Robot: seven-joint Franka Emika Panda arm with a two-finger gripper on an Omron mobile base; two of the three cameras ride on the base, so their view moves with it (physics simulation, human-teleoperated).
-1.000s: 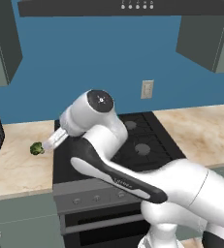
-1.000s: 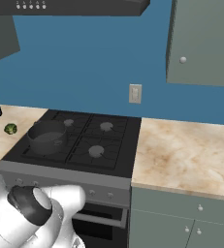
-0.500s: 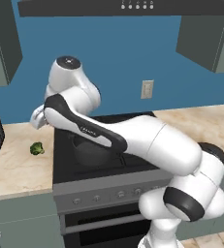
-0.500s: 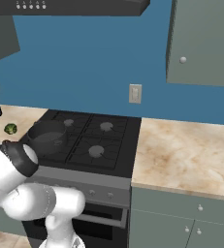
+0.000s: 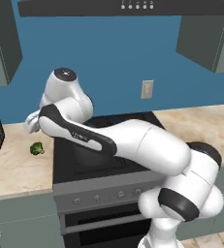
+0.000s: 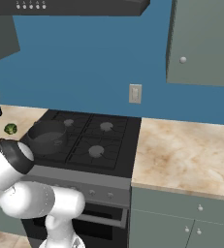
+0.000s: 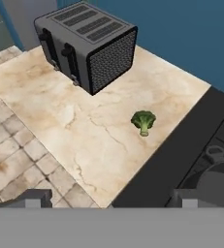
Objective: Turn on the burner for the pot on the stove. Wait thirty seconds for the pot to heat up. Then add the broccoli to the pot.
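Claw: in the hand view the gripper (image 7: 111,199) looks down over the counter's edge, its two dark finger tips (image 7: 33,197) set far apart at the bottom of the picture; the jaws stand wide open and nothing lies between them — it holds nothing; in the left base view the hand end of the arm hangs over the counter left of the stove, above and beside the broccoli.

Broccoli: a small green floret (image 7: 143,121) lying alone on the marble counter (image 7: 74,121), between the toaster and the stove's black edge, touching neither; seen also in the left base view (image 5: 36,148) and at the far left of the right base view (image 6: 10,129).

Pot: the dark grey round pot (image 6: 47,136) sits on the front left burner of the stove (image 6: 99,145); a slice of its rim (image 7: 215,181) shows at the lower right of the hand view; in the left base view the arm covers most of it.

Stove: black grates, grey front panel with a row of small knobs (image 5: 108,195); no flame can be made out.

Toaster: a grey four-slot toaster (image 7: 87,43) stands on the counter beyond the broccoli, well apart from it.

Arm: the white arm (image 5: 133,145) bends across the front of the stove toward the left counter.
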